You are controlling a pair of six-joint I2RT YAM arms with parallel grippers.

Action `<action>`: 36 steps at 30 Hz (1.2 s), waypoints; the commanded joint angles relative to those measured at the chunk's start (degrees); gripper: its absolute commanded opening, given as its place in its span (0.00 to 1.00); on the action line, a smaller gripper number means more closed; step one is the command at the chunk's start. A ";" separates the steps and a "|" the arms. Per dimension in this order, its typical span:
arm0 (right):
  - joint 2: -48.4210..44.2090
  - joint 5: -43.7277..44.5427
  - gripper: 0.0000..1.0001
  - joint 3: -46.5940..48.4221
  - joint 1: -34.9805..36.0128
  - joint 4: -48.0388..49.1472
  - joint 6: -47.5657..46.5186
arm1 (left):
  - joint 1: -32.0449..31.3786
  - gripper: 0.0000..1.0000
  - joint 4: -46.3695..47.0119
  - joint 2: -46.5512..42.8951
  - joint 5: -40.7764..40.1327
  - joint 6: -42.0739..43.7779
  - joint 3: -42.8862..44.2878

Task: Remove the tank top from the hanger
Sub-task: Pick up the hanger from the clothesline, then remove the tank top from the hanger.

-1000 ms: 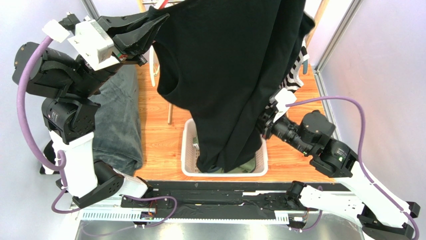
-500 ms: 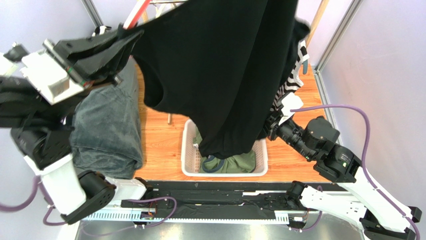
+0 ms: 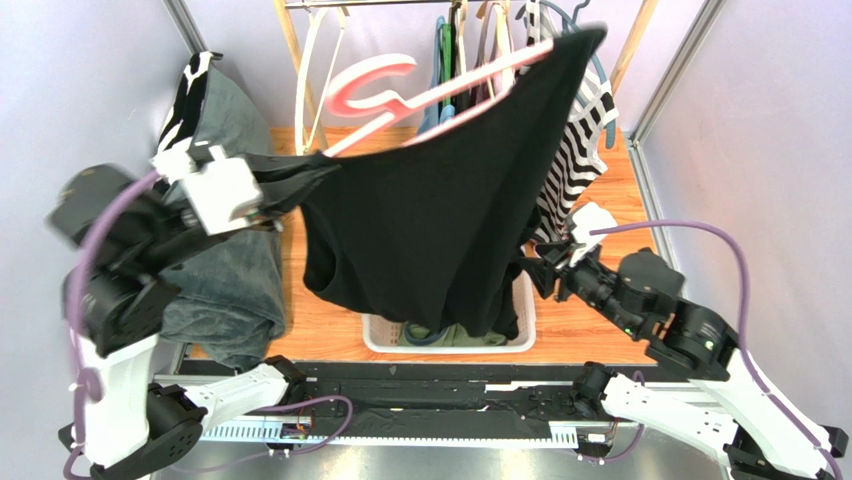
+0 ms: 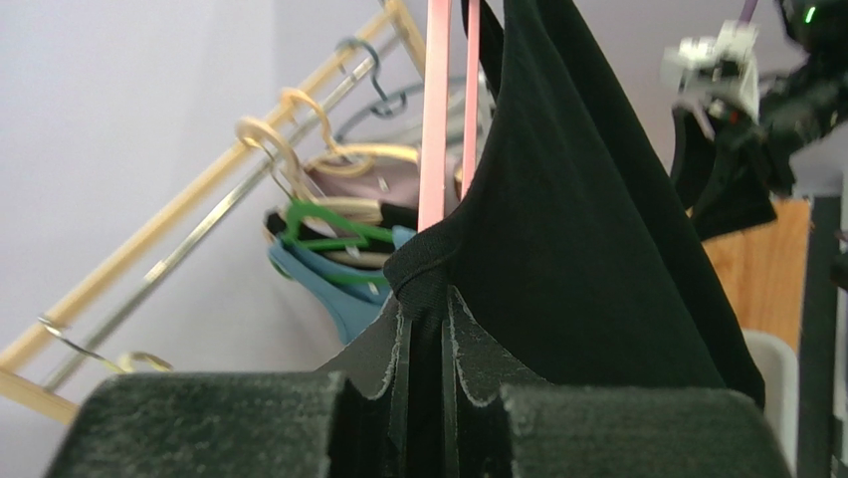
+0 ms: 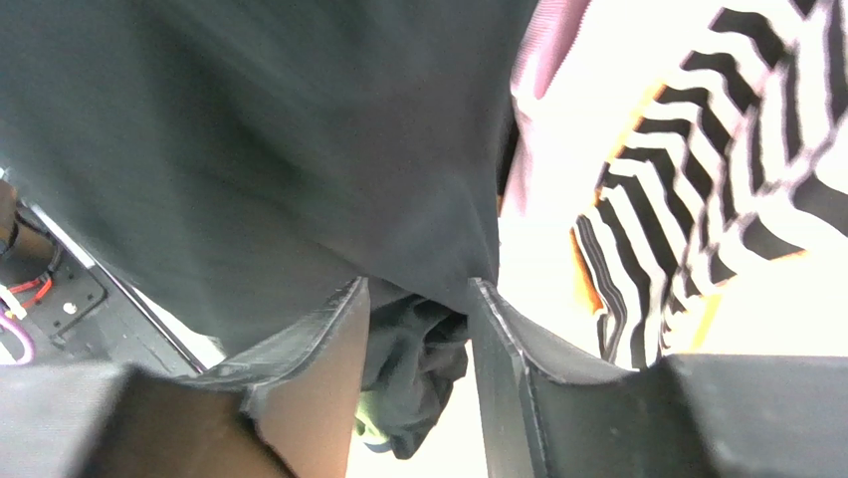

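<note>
**Finding.** The left claw point(image 3: 315, 175) is clamped on the shoulder strap of the tank top point(image 3: 440, 220), at the low end of the tilted pink hanger point(image 3: 385, 85). The garment hangs from that hanger above the middle of the bench point(image 3: 320, 322), over the white basket point(image 3: 372, 333) at the near edge. The right claw point(image 3: 535, 268) has its jaws apart at the hem. Cloth brushes its tips but is not pinched.

**Judgement.** The step in hand is stripping the strap. It should be drawn outward past the hanger's end, not straight down. The right claw should take a firm hold on the hem first, so the hanger does not swing into the striped garment point(image 3: 575, 165).
</note>
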 commanded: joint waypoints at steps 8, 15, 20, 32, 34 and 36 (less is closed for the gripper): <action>-2.94 3.53 0.61 15.58 0.25 -6.87 1.58 | -0.11 0.00 -11.14 1.05 1.82 3.94 -2.68; -0.66 4.06 0.72 13.66 0.25 6.03 1.75 | -0.29 0.00 -17.64 1.22 6.13 4.56 -3.48; 1.36 5.46 0.73 11.02 0.25 13.17 2.19 | -0.46 0.00 -19.23 0.44 7.44 4.30 -4.35; 3.65 6.43 0.62 6.18 0.25 19.94 3.42 | -0.46 0.00 -19.58 -2.20 8.24 3.86 -6.73; 4.00 6.17 0.54 6.10 0.25 20.29 3.68 | -0.55 0.00 -19.67 -2.38 8.15 3.95 -6.81; 4.27 5.91 0.39 6.44 0.25 20.73 4.03 | -0.55 0.00 -19.67 -2.47 8.15 4.03 -6.90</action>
